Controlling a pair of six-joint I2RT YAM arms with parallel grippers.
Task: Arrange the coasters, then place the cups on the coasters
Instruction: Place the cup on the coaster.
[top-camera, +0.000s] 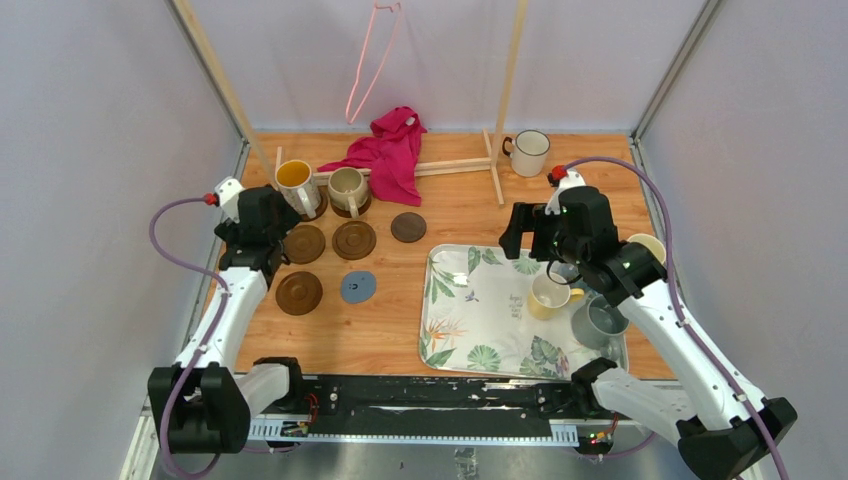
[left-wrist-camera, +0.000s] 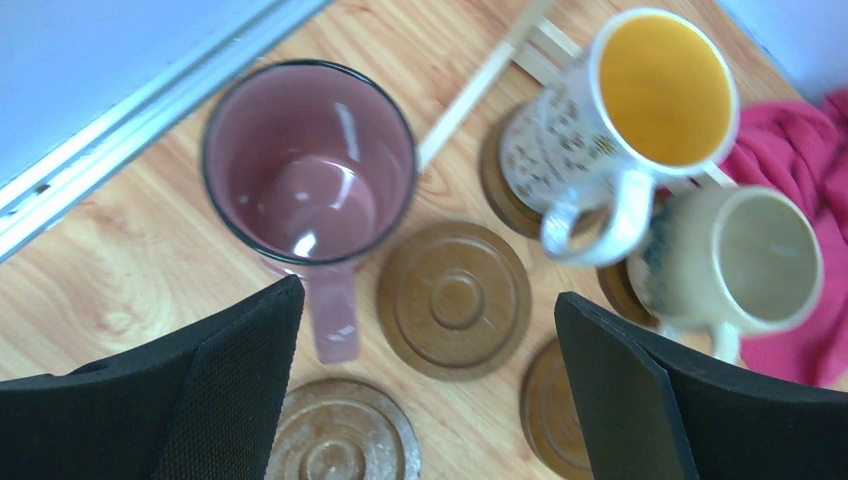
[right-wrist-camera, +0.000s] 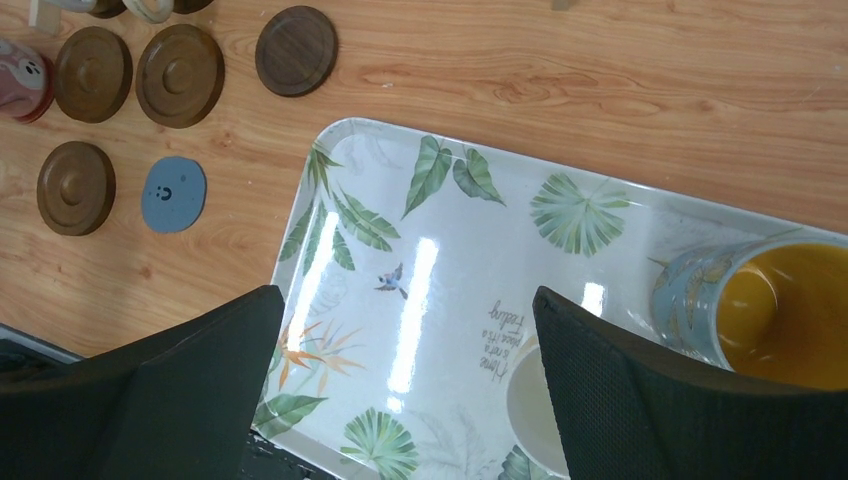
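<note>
My left gripper (left-wrist-camera: 430, 298) (top-camera: 258, 222) is open and empty, hanging over a brown coaster (left-wrist-camera: 455, 298). A maroon-pink cup (left-wrist-camera: 310, 160) stands upright just off its left finger, untouched. An orange-lined cup (left-wrist-camera: 650, 100) (top-camera: 297, 187) and a beige cup (left-wrist-camera: 740, 255) (top-camera: 348, 188) each sit on a brown coaster. More coasters lie bare: brown ones (top-camera: 354, 239) (top-camera: 299, 292), a dark one (top-camera: 408, 227) and a grey-blue one (top-camera: 358, 287). My right gripper (right-wrist-camera: 408, 298) (top-camera: 528, 235) is open above the tray, holding nothing.
The leaf-patterned tray (top-camera: 470, 330) (right-wrist-camera: 600, 215) holds a cream cup (top-camera: 549, 296), a grey cup (top-camera: 598, 320) and a blue cup (right-wrist-camera: 770, 310). A white dark-rimmed cup (top-camera: 528, 153) stands at the back. A pink cloth (top-camera: 390, 150) lies over a wooden rack (top-camera: 497, 150).
</note>
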